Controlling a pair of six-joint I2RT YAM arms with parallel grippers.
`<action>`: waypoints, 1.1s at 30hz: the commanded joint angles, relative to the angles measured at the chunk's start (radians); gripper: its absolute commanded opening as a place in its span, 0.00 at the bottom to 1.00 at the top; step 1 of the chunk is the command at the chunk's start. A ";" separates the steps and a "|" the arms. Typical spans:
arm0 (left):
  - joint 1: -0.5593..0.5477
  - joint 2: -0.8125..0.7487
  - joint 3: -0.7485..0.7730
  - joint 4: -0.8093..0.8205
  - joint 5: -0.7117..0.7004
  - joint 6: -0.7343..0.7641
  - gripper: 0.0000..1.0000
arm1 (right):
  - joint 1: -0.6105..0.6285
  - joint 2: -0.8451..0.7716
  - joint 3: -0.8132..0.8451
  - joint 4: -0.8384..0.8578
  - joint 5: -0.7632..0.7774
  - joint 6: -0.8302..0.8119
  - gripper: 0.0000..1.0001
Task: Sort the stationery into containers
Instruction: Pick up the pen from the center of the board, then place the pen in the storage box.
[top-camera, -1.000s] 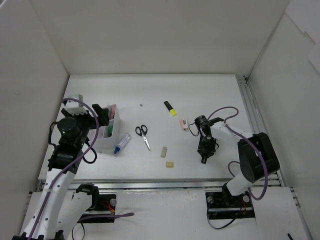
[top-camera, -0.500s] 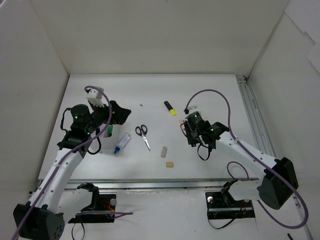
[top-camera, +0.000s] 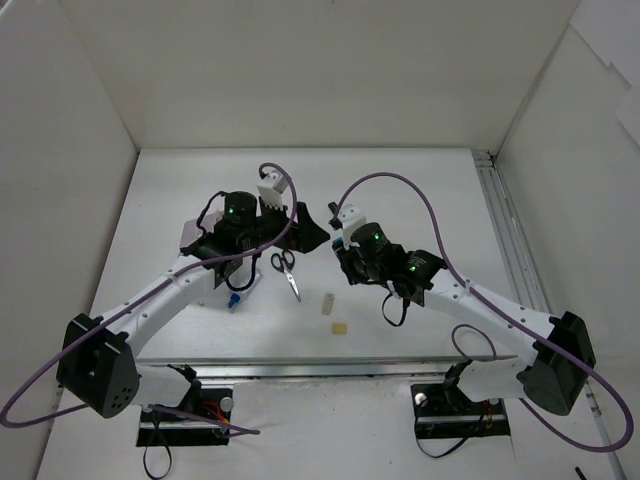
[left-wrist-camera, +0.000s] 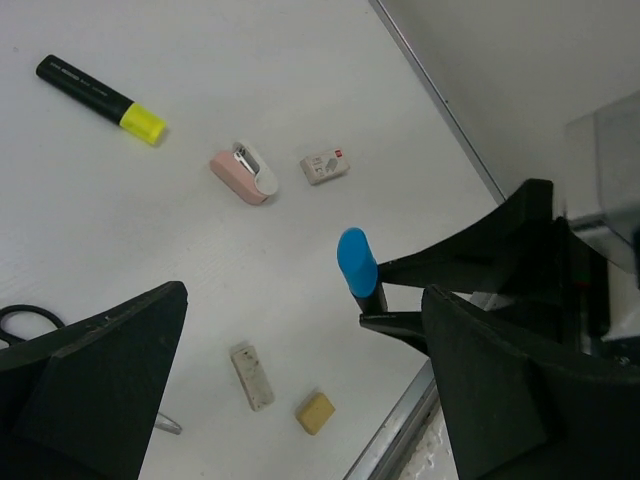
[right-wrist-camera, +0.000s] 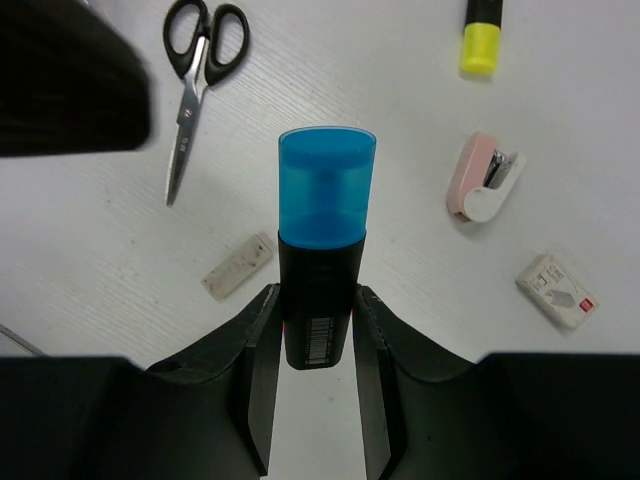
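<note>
My right pincer (right-wrist-camera: 318, 300) is clamped on the black barrel of the blue-capped highlighter (right-wrist-camera: 326, 190), the cap jutting past the fingertips over the table (right-wrist-camera: 400, 60). Beyond it I see the scissors (right-wrist-camera: 195, 75), an eraser (right-wrist-camera: 238, 266) and a small stapler (right-wrist-camera: 482, 178). My left pincer (left-wrist-camera: 305, 295) gapes wide apart, holding nothing.

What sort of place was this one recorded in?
Most likely a lab robot cell, not an office: plain white panels wall in a white table, a left arm and right arm are mounted at its near edge, and stationery such as scissors lies on it.
</note>
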 joint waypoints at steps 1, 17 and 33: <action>-0.025 0.022 0.070 0.064 -0.079 -0.044 0.98 | 0.017 -0.003 0.057 0.115 -0.025 -0.028 0.00; -0.104 0.168 0.136 0.060 -0.067 -0.079 0.43 | 0.037 0.043 0.103 0.271 0.002 -0.025 0.00; 0.154 -0.158 -0.005 -0.035 -0.185 0.026 0.00 | -0.041 0.062 0.129 0.265 0.024 0.041 0.78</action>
